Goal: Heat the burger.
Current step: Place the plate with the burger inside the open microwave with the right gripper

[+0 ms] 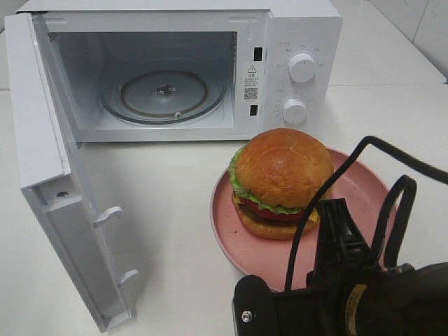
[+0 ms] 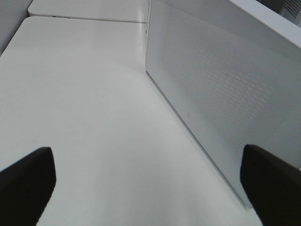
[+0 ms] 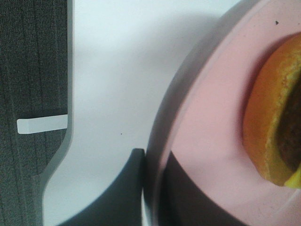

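Spreading under everything is a smooth, matte white counter (image 1: pixel 168 210). At its back stands a boxy white microwave (image 1: pixel 301 28) with its cavity exposed. The microwave's flat, rectangular door (image 1: pixel 42 140) is swung fully out to the left of the exterior view. Inside the cavity lies a round, ridged glass turntable (image 1: pixel 164 94), and two round white knobs (image 1: pixel 302 67) sit one above the other on the control panel.

In front of the panel, held up above the counter by the right end effector, is a flat, round pink plate (image 1: pixel 231 238) with a low raised rim and a dull finish. The burger (image 1: pixel 280 175) sits on this plate, outside the microwave. Its domed orange-brown bun is glossy and faintly pitted, and beneath it come a ruffled green lettuce layer (image 1: pixel 241 187), a red slice and a dark patty.

The black right arm, with looping cables (image 1: pixel 392 210), reaches in from the near right. Its right end effector (image 3: pixel 153 188) is pressed nearly together on the plate's rim, with one dark finger (image 3: pixel 134 188) on the counter side and the other on the plate's upper face, near the burger's bottom bun.

The left end effector (image 2: pixel 150 188) is spread wide and holds nothing. It hovers over bare counter beside the door's finely perforated outer panel (image 2: pixel 221 94).
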Robot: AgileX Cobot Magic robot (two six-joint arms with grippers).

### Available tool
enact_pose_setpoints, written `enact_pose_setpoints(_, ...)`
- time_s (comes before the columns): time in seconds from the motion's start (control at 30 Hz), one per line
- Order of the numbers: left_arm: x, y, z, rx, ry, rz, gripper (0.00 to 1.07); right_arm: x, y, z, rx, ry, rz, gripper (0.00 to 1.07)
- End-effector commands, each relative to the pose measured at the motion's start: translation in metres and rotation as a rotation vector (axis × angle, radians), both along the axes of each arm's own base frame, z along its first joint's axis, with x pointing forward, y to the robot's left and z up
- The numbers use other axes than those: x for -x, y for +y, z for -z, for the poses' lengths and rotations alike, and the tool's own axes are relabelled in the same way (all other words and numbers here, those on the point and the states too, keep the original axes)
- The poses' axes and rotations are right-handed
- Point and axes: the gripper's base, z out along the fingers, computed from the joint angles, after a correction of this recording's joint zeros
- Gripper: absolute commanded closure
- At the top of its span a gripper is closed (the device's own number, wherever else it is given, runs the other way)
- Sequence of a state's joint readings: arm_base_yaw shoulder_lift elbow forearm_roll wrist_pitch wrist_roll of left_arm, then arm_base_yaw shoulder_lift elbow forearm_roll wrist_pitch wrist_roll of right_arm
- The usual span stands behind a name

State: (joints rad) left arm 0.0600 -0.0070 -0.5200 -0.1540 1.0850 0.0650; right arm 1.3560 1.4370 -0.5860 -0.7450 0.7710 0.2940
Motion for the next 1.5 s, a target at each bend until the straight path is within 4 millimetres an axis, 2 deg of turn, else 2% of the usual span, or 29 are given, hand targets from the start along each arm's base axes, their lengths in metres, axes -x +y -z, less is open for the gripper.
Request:
enact_pose_setpoints(0.03, 0.002, -0.001, 0.0, 0.009, -0.026, 0.001, 0.07, -0.002, 0.005, -0.003, -0.01, -0.039, -0.094, 1.06)
enact_pose_setpoints(0.23, 0.002, -0.001, 0.0, 0.009, -0.026, 0.001, 0.07, -0.003, 0.009, -0.002, -0.005, -0.033, -0.207, 1.07)
enact_pose_setpoints(0.37, 0.002, -0.001, 0.0, 0.009, -0.026, 0.001, 0.07, -0.008, 0.009, -0.003, 0.004, -0.047, -0.217, 1.07)
enact_pose_setpoints(0.43, 0.002, -0.001, 0.0, 0.009, -0.026, 0.001, 0.07, -0.022, 0.005, -0.003, 0.008, -0.043, -0.224, 1.07)
enact_pose_setpoints(0.73, 0.002, -0.001, 0.0, 0.009, -0.026, 0.001, 0.07, -0.042, 0.002, -0.002, 0.004, -0.026, -0.345, 1.07)
enact_pose_setpoints(0.8, 0.002, -0.001, 0.0, 0.009, -0.026, 0.001, 0.07, -0.053, -0.004, -0.002, 0.021, -0.027, -0.362, 1.07)
enact_pose_setpoints(1.13, 0.002, -0.001, 0.0, 0.009, -0.026, 0.001, 0.07, -0.075, -0.016, 0.0, -0.011, 0.022, -0.466, 1.07)
enact_pose_setpoints(1.5, 0.002, -0.001, 0.0, 0.009, -0.026, 0.001, 0.07, -0.106, -0.022, -0.019, -0.058, -0.01, -0.515, 1.07)
